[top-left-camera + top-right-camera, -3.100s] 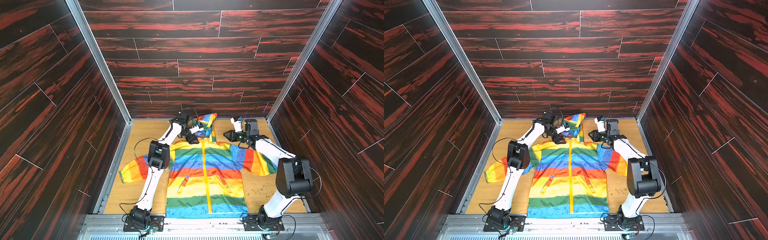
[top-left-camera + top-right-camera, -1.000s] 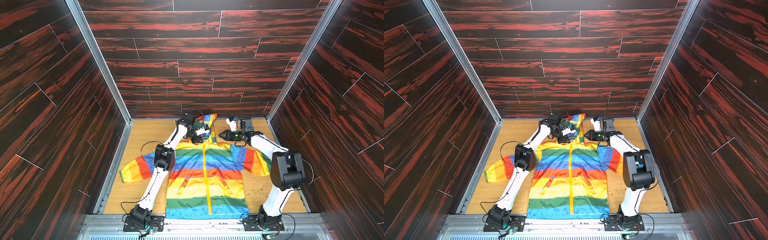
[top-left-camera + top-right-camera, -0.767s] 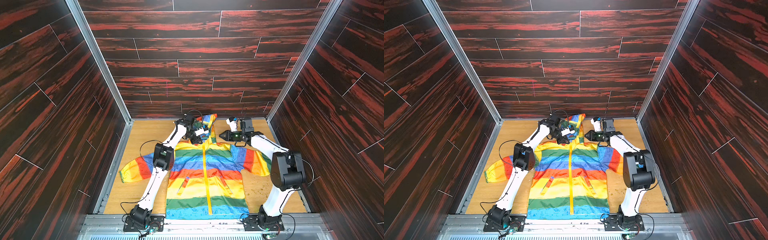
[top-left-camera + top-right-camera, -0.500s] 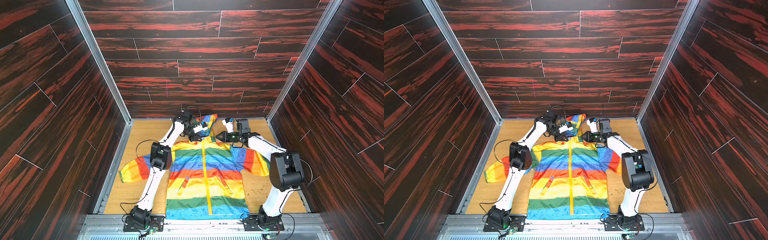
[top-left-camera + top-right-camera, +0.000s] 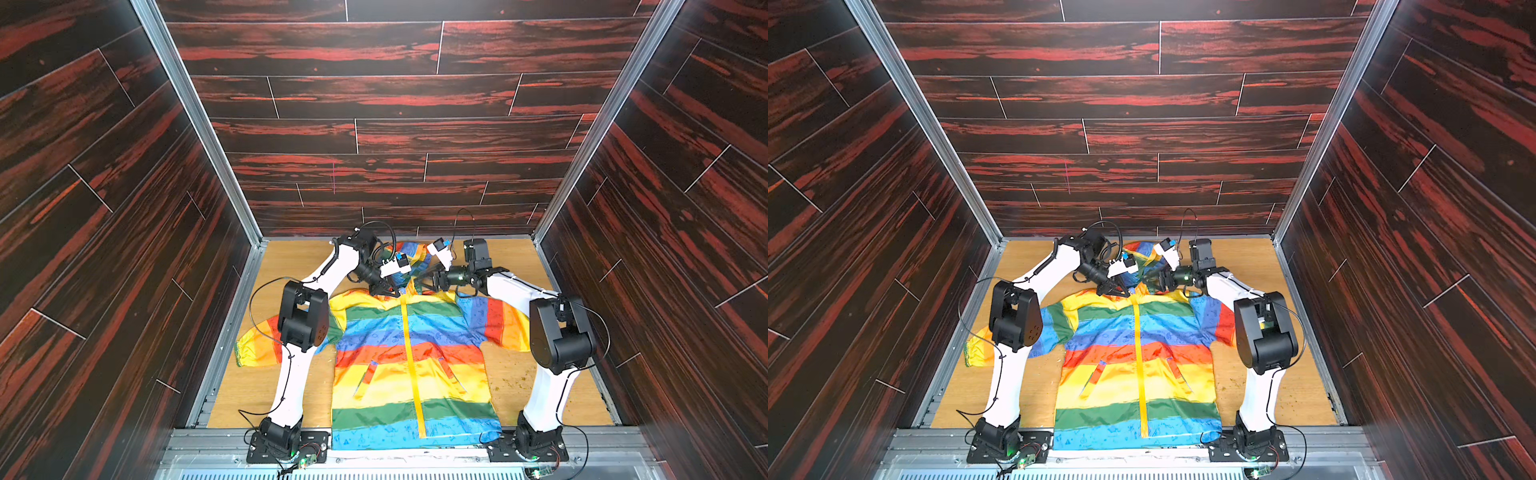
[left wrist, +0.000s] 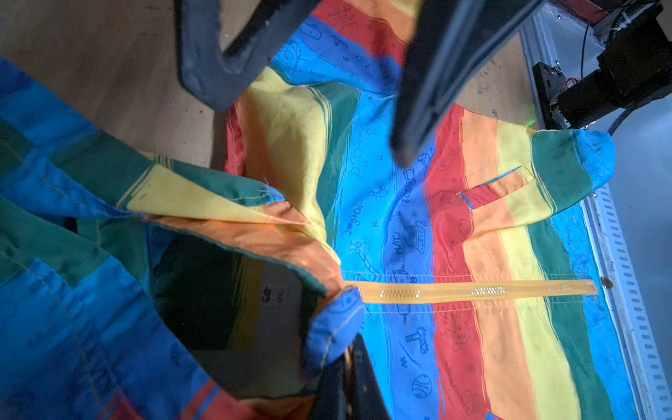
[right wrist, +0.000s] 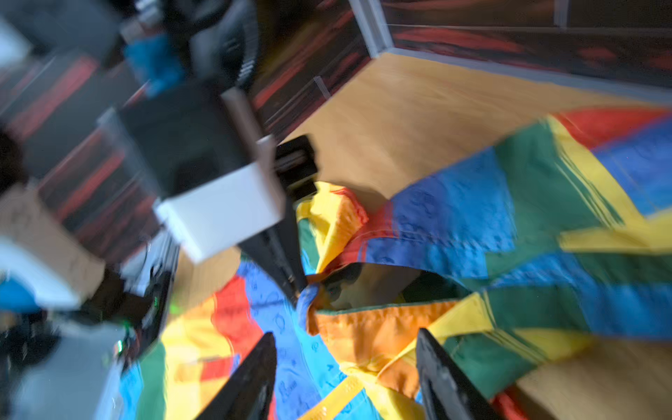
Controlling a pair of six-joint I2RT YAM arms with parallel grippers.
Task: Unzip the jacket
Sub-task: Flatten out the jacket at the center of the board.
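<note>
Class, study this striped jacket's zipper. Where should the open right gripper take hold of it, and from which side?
Grip the zipper at its top end by the collar, coming from above on the right arm's side. Lower down the tape lies flat and closed on the jacket; the left gripper pinches the collar's other side. The pull is hidden.

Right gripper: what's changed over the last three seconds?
The right gripper swung in from beside the hood to the collar, and its fingers spread open near the top of the zipper. The left gripper closed, pinching the collar. The jacket lies flat, still zipped.
</note>
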